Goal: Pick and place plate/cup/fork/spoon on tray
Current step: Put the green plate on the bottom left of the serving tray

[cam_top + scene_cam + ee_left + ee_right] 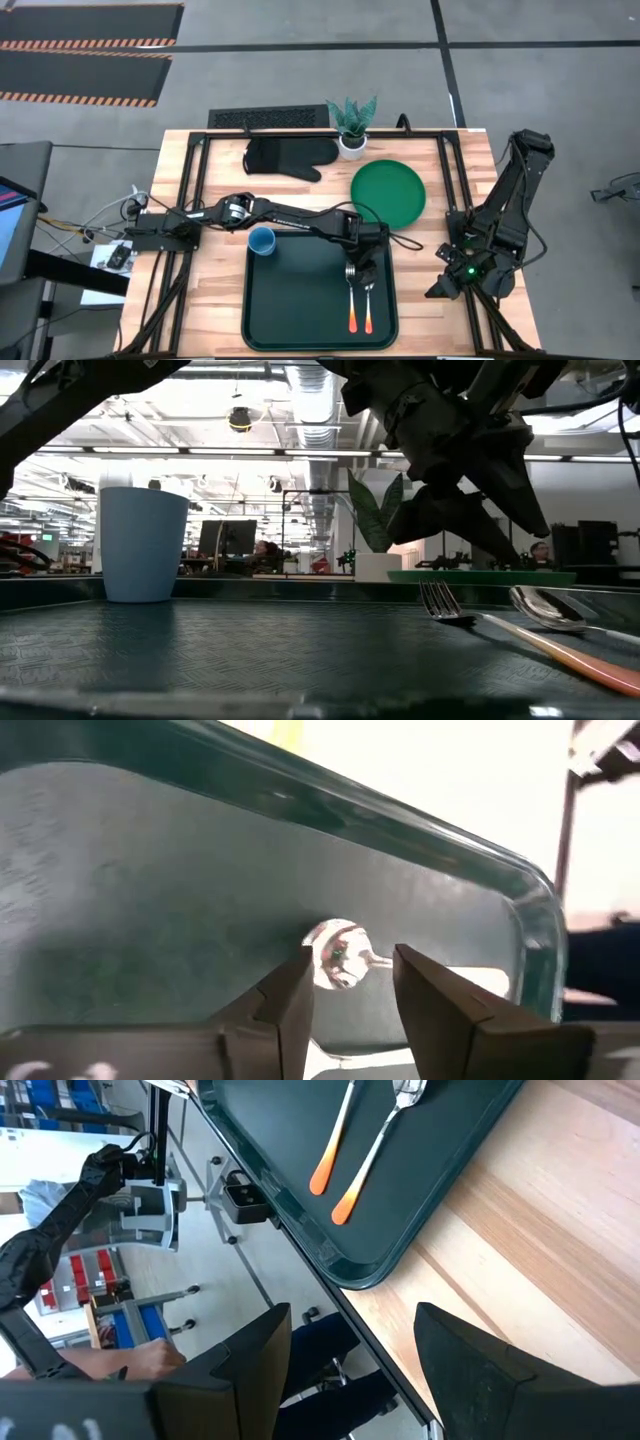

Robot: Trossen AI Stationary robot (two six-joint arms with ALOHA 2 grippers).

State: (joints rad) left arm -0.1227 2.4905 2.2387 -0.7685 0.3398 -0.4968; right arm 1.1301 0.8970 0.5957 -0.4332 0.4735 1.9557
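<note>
L tool [366, 274] spread over silver-bowled orange-handled spoon [368, 304] near dark green rectangular tray's [290, 320] R rim; R tool [350, 1365] spread by desk [440, 320] edge.

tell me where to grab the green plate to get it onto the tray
Grip the plate by its raised rim, coming from above with one finger inside and one outside. It lies flat on the table, so only the rim offers an edge. The right-hand rim faces the idle right gripper; the plant pot crowds the far-left rim.
</note>
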